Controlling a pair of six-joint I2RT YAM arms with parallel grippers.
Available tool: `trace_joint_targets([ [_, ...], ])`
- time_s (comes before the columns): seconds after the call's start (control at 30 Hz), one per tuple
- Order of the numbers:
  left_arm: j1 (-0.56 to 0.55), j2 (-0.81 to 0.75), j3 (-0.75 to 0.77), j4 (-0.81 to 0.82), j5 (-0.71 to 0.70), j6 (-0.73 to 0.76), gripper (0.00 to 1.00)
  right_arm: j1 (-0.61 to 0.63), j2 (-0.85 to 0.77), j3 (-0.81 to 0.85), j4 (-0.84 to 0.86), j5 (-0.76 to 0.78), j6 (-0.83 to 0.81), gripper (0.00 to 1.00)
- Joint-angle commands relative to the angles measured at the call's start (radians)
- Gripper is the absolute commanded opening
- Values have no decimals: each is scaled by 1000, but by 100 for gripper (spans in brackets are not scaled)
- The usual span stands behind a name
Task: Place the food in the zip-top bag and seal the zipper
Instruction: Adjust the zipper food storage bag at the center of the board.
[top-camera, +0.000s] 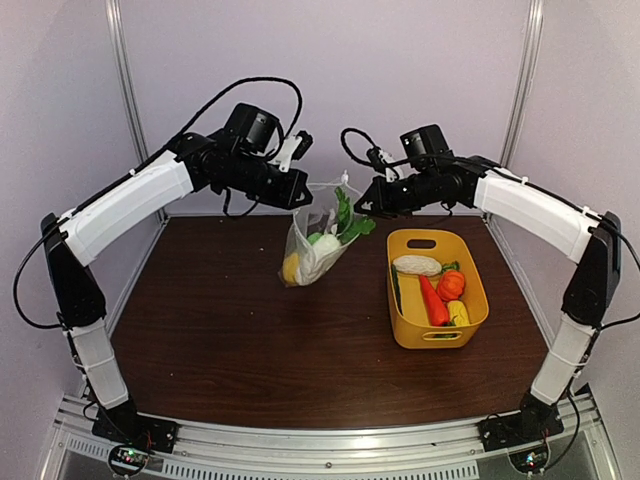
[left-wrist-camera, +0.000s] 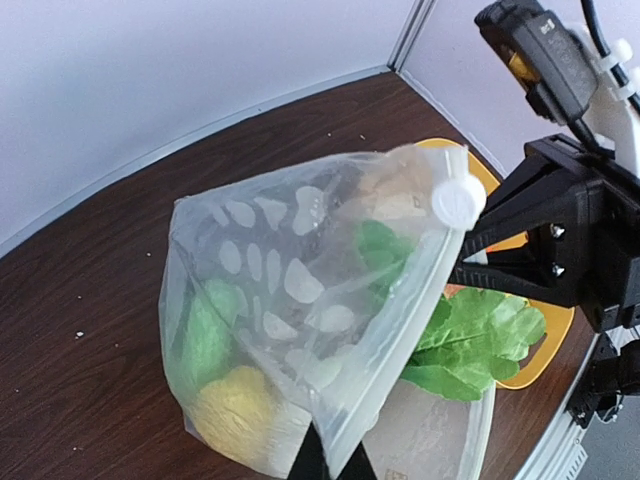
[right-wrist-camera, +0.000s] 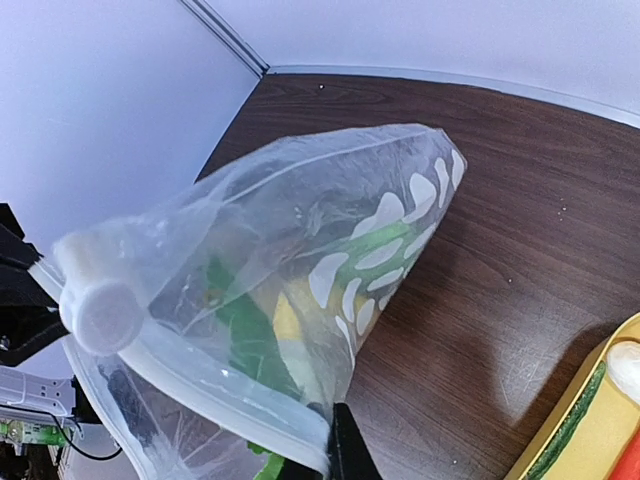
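The zip-top bag (top-camera: 315, 240), clear with pale dots, hangs just above the table at the back centre. It holds a yellow piece (left-wrist-camera: 240, 410), green pieces and a white one. A green leaf (left-wrist-camera: 470, 335) sticks out of its mouth. My left gripper (top-camera: 305, 197) is shut on the bag's mouth edge (left-wrist-camera: 345, 420). My right gripper (top-camera: 366, 205) is shut on the opposite end of that edge (right-wrist-camera: 300, 445). The zipper's white slider (left-wrist-camera: 458, 203) sits between the two grippers and also shows in the right wrist view (right-wrist-camera: 100, 310). More food lies in the basket: white (top-camera: 417, 265), red (top-camera: 433, 300), orange (top-camera: 451, 284), yellow (top-camera: 458, 312).
A yellow plastic basket (top-camera: 402, 320) stands on the dark brown table (top-camera: 230, 330), right of the bag. Its rim shows in the right wrist view (right-wrist-camera: 590, 420). White walls and metal posts close in the back and sides.
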Motion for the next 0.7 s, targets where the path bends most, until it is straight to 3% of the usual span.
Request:
trace_joint_targets([
  [0.0, 11, 10, 50, -7, 109, -9, 0, 4, -90, -34, 13, 37, 10, 3],
  [0.1, 24, -5, -97, 129, -149, 65, 0, 18, -89, -9, -10, 123, -20, 0],
  [0.13, 59, 22, -92, 116, -133, 36, 0, 17, -65, 18, -32, 117, -15, 0],
  [0.17, 80, 49, -40, 68, 35, 17, 0, 20, -68, 15, -20, 81, 2, 0],
  [0.23, 27, 37, -24, 73, 138, -23, 0, 38, -127, -29, 28, 31, 47, 0],
  [0.33, -87, -26, -45, 155, -21, 11, 0, 40, -113, 9, 16, 80, 23, 0],
  [0.43, -28, 20, 13, 181, -109, 16, 0, -70, 21, 102, 8, -40, 103, 0],
  [0.53, 0, 88, 208, 23, -26, -9, 0, -70, -25, 70, 56, -81, 94, 4],
  [0.63, -21, 29, 11, 108, -238, 29, 0, -62, -45, 50, 7, 9, -10, 4],
  [0.67, 8, 38, 10, 84, -145, 1, 0, -63, -41, 59, -14, 22, -28, 6],
])
